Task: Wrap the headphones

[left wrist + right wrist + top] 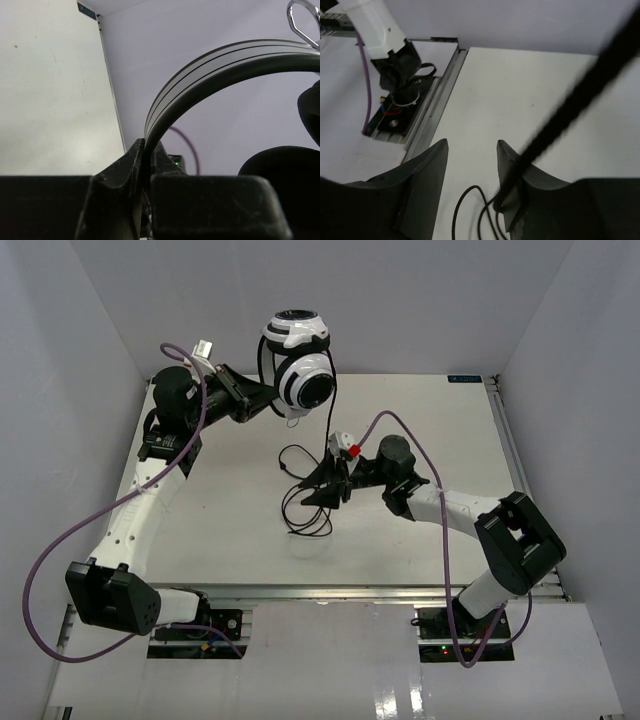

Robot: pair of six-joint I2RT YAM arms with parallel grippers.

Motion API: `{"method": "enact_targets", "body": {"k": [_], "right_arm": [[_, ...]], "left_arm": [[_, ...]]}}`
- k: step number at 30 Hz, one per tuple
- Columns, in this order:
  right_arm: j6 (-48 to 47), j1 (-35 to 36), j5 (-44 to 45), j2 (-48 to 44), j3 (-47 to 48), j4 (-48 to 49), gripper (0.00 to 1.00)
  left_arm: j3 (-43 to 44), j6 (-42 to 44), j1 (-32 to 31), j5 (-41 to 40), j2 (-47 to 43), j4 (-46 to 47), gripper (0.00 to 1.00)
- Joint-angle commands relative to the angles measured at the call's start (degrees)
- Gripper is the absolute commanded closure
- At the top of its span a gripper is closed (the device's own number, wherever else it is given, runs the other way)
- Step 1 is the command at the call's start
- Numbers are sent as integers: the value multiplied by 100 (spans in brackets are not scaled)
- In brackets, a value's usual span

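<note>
The headphones (300, 375) hang in the air over the table's back left. Their white earcups sit one above the other. My left gripper (268, 400) is shut on the thin black headband (200, 80), which arcs up and right out of the pinched jaws (148, 150). The thin black cable (331, 430) drops from the earcups to loose loops (300, 510) on the table. My right gripper (318, 485) is well above those loops, its jaws apart. In the right wrist view the cable (570, 105) slants across the right finger (512, 175), and the gap (472, 145) holds nothing.
Thick purple robot cables (60, 530) trail from both arms. The left arm's base (400, 65) and the table's metal edge rail (435, 110) show beyond the right fingers. White walls enclose the table on three sides.
</note>
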Motion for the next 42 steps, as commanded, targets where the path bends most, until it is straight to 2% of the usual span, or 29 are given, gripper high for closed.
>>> {"method": "enact_targets", "body": {"k": [1,8,9,12,14,17,20,22,24,27,28,31,36,39,42], "right_arm": [[190,79,-366,-146,-636,629,52],[273,79,-604,-791,-1242,612,89],[303,79,-630,-866,-1257,593,91],[105,79,-696,-1162,-1211,-20,91],[-248,79,-568,-1326,-1126,-867,89],[-1186,79,-301,-1557,-943,-2079,79],[-1579,78,-106,-1737,-798,-2855,75],[-1829,70,10,-1850,-686,-3296,77],[-2120,70,182,-1932,-559,-3864,84],[-2939,3,1247,-2199,-14,-4955,92],[-3215,-48,1726,-2220,64,-5010,92],[-3929,-499,3858,-2499,1061,-5549,92],[-3627,-1032,6269,-2499,2276,-5111,92],[-3253,-1186,7213,-2528,2666,-4637,92],[-3110,-1262,7627,-2628,2841,-4512,92]], "left_arm": [[323,-810,-3,-208,-310,990,100],[92,-1765,6,-663,-293,1748,100],[74,-1802,7,-698,-283,1752,100],[26,-1938,30,-811,-237,1841,100],[52,-1986,91,-885,-159,1884,100],[214,-1855,188,-1032,-33,1744,100],[385,-1583,273,-1250,59,1431,100],[395,-1437,372,-1346,93,1322,100],[326,-1397,492,-1410,82,1297,100],[446,-851,662,-1696,58,829,100],[505,-638,697,-1722,53,778,100],[611,98,771,-2153,-12,203,100],[481,343,771,-2260,-73,132,100],[531,592,780,-2309,-98,-7,100],[522,834,773,-2444,-169,-141,100]]}}
